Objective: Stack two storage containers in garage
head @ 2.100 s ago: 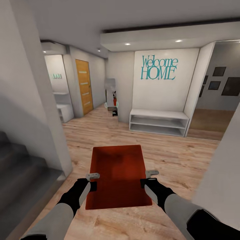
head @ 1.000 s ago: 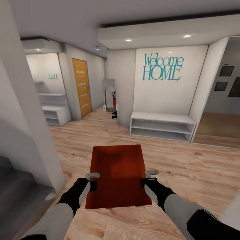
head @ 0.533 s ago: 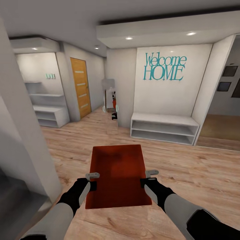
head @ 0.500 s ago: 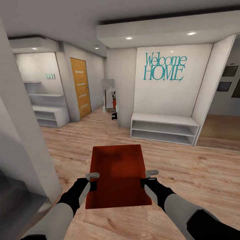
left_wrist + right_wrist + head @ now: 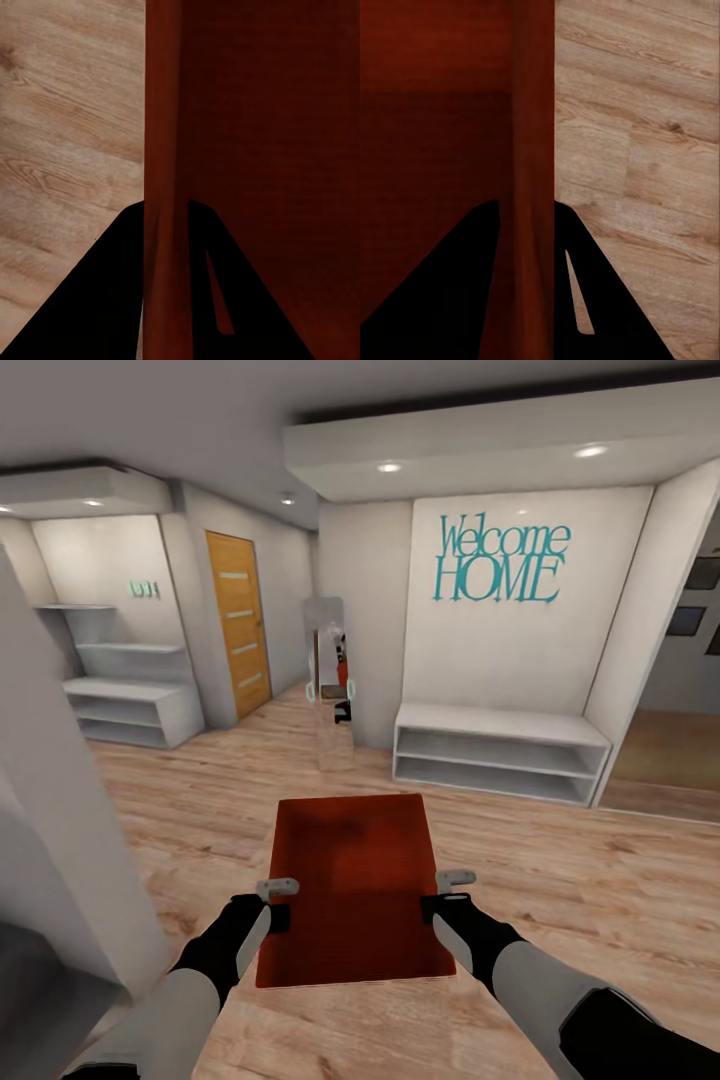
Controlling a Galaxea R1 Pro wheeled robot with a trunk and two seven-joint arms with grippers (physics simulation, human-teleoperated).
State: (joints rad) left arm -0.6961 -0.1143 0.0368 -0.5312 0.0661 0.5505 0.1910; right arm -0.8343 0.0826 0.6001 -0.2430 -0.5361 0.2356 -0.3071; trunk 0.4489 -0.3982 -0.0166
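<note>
Red-orange bin (image 5: 352, 890) held level in front of the trunk over the wood plank floor (image 5: 560, 880), open top up, empty. Left gripper (image 5: 277, 901) fingers (image 5: 112, 300) closed across the bin's left wall (image 5: 165, 187), one finger inside and one outside; right gripper (image 5: 447, 895) fingers (image 5: 457, 300) clamped the same way on the right wall (image 5: 534, 150). Ahead: white wall with teal "Welcome HOME" lettering (image 5: 502, 562) above a low white shelf unit (image 5: 497, 752), orange-brown door (image 5: 239, 622) to the left, another white shelf unit (image 5: 125, 700) further left.
</note>
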